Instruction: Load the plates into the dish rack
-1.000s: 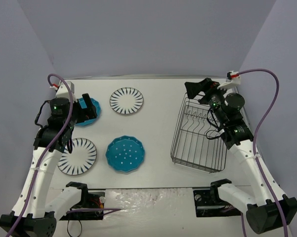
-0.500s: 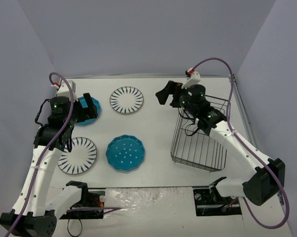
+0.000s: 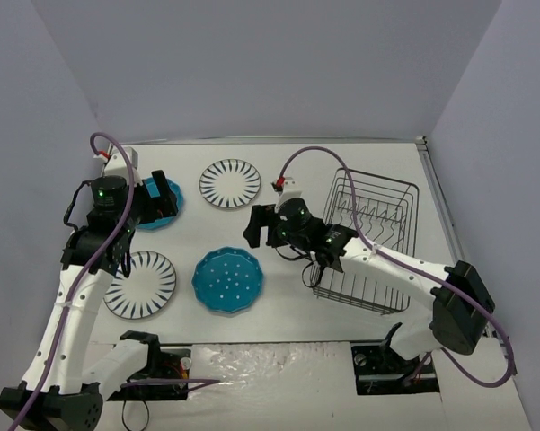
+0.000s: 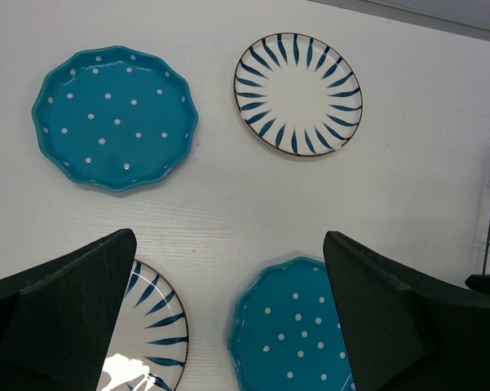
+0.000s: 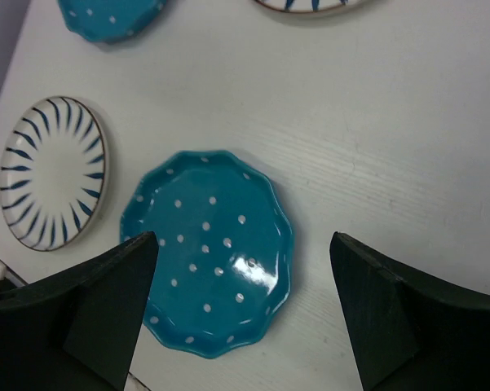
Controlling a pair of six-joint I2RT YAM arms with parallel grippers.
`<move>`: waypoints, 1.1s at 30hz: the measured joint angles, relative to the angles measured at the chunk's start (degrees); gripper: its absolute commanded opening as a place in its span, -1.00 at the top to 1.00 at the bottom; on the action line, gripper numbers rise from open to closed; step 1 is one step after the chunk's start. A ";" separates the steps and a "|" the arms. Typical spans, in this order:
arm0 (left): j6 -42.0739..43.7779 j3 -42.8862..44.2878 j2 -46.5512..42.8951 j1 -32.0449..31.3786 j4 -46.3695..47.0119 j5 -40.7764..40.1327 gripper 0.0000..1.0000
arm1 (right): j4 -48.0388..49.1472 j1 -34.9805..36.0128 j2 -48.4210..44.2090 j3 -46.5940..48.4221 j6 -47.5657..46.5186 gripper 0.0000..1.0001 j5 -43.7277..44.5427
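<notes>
A white table (image 3: 296, 180) with a faint wood grain sits boxed in on three sides by plain, pale lavender-grey panels: a back wall (image 3: 252, 72), a left wall (image 3: 27, 135) and a right wall (image 3: 499, 99). Soft, even light leaves only faint shadows on it.
</notes>
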 measured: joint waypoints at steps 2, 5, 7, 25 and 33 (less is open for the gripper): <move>0.00 0.01 0.00 0.00 -0.03 0.03 -0.94 | -0.12 0.95 0.77 -2.16 0.69 -0.55 0.80; 0.00 0.02 0.04 0.00 -0.03 0.03 -0.94 | -0.07 1.29 1.88 -4.80 1.96 -0.51 1.95; 0.00 0.02 0.10 0.00 -0.05 0.03 -0.94 | 0.11 1.54 2.06 -6.17 2.72 -0.49 2.56; 0.00 0.00 0.26 0.00 -0.14 0.01 -0.94 | 3.22 6.63 7.01 -7.49 5.57 -0.44 5.08; -0.02 0.02 0.30 0.00 -0.29 0.01 -0.94 | 4.82 7.00 10.03 -7.79 5.85 -0.26 5.51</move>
